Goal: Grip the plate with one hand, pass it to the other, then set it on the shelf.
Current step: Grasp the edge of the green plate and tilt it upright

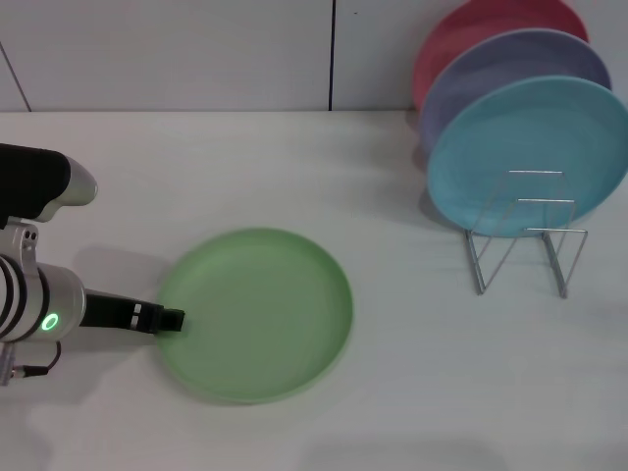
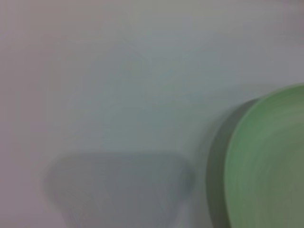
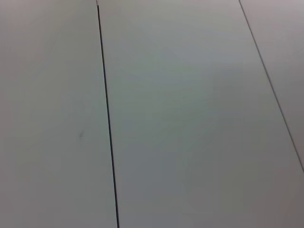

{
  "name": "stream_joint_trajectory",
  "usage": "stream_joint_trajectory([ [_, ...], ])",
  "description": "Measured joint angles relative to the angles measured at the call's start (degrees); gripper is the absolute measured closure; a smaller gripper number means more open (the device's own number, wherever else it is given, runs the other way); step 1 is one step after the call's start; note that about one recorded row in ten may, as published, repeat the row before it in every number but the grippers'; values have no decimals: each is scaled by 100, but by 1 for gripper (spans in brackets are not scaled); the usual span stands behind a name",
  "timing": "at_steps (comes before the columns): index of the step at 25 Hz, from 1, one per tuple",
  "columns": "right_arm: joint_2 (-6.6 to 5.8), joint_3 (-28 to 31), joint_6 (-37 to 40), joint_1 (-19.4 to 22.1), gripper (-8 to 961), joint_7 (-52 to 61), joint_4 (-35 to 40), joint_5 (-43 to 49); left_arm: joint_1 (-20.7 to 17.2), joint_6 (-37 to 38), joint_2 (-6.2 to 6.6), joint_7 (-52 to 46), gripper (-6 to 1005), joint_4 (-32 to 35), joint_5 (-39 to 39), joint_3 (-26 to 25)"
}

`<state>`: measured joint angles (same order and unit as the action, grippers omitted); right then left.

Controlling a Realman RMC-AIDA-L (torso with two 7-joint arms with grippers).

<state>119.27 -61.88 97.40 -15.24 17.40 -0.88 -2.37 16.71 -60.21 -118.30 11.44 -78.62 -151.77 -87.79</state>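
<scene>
Black fingers of the left gripper point(image 1: 173, 319) reach the left rim of the light-green plate point(image 1: 257, 312); whether they pinch the rim or only touch it cannot be told. Plate lies flat on the white table point(image 1: 294, 157), left of centre; the left wrist view shows only its edge point(image 2: 266, 161). Wire rack point(image 1: 525, 235) stands well apart at right, holding a teal plate point(image 1: 530, 152), lavender plate point(image 1: 510, 59) and pink plate point(image 1: 471, 25) upright. Right gripper out of sight.
</scene>
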Motion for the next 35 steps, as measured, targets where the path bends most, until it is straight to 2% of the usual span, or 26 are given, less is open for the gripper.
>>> stream_joint_trajectory([
  [6,0,0,51,6,136,0,-18,0,-11,-38,6,-2,350,-27,-1,22],
  [30,0,0,61,-5,137,1,0,-1,33,-187,-5,-11,351,-140,-188,16],
  [35,0,0,63,-11,136,1,0,-1,75,-192,-9,-79,392,-135,-292,41],
])
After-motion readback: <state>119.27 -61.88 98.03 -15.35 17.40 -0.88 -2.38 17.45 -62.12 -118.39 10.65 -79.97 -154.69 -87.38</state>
